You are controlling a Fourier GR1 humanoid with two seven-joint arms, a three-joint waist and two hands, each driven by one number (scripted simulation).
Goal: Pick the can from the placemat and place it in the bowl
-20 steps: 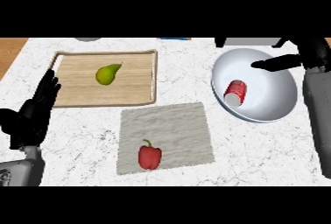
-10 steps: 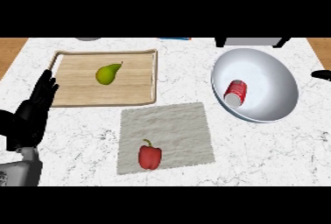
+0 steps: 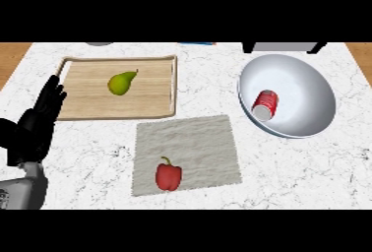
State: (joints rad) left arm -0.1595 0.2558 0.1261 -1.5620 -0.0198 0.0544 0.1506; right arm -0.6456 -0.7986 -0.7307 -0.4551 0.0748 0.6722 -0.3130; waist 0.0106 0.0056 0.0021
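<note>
Red can (image 3: 264,104) lies on its side inside the white bowl (image 3: 309,93), against the bowl's left wall, well apart from the grey placemat (image 3: 196,142). Red bell pepper (image 3: 169,176) sits on the placemat; pear (image 3: 121,82) on the wooden tray (image 3: 87,106). Left hand (image 3: 38,127) rests left of the tray, fingers straight, holding nothing.
</note>
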